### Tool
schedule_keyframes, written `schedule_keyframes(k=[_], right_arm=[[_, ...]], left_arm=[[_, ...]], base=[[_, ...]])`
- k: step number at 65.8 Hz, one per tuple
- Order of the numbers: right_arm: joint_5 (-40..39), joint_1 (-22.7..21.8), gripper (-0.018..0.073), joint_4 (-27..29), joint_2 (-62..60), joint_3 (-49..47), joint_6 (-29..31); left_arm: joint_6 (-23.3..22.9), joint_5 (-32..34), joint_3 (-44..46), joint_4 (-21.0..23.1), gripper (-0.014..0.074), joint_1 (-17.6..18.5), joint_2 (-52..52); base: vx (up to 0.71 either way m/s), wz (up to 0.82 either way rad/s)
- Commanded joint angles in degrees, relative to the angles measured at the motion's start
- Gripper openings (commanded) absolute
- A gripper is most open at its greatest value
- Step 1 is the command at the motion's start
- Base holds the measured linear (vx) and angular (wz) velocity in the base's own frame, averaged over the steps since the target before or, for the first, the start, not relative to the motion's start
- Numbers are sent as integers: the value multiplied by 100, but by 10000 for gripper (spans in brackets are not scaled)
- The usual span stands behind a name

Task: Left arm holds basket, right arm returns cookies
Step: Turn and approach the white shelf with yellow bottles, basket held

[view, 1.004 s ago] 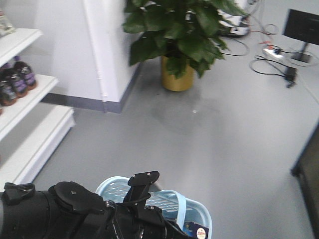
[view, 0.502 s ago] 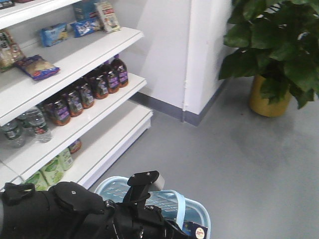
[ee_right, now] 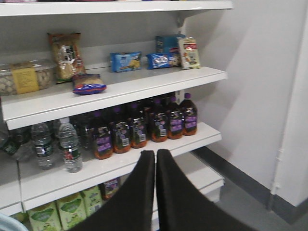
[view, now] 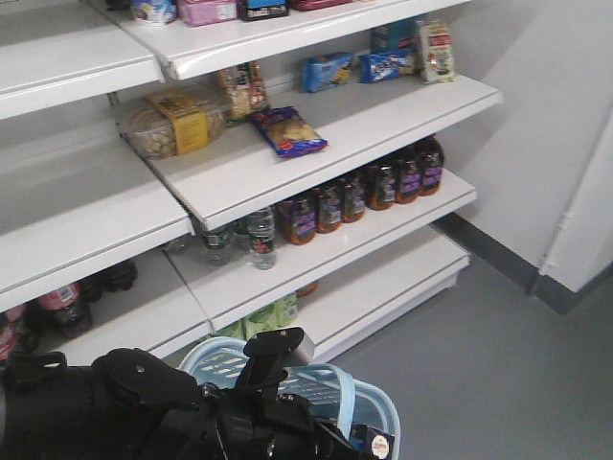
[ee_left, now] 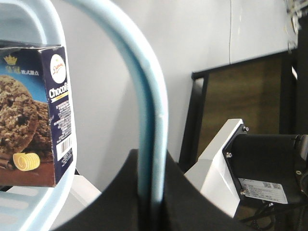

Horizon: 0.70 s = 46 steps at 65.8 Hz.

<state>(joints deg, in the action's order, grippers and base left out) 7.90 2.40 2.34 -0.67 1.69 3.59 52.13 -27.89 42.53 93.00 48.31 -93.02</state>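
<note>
Behind left arm (view: pixel 144 407), basket (view: pixel 330 385) half hidden; cookies (view: pixel 379 445) cropped, right claw (ee_right: pixel 155 155) closed

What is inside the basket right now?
The cookies carton sits in the basket, near its rim. The left arm covers most of the interior, so anything else in there cannot be seen.

Our two arms: one gripping, one empty.
Our left arm (view: pixel 134 398) lies low across the bottom of the front view, the left end effector (ee_left: pixel 151 197) clamped on the basket (ee_left: pixel 154 106) handle. Our right end effector (ee_right: pixel 155 156) points forward, fingers pressed together, holding nothing.
</note>
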Motion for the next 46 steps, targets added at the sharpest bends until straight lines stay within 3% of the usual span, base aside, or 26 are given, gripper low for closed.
schedule_keyframes(k=[1,46], right_arm=[[-410,4,-8,4,-49,-10,-19],[-410,4,-8,4,-49,-10,-19]], left_arm=[[21,-226,150,190,-6,33,256],[21,-243,150,190,-6,33,256]], base=[[17,68],[17,63]])
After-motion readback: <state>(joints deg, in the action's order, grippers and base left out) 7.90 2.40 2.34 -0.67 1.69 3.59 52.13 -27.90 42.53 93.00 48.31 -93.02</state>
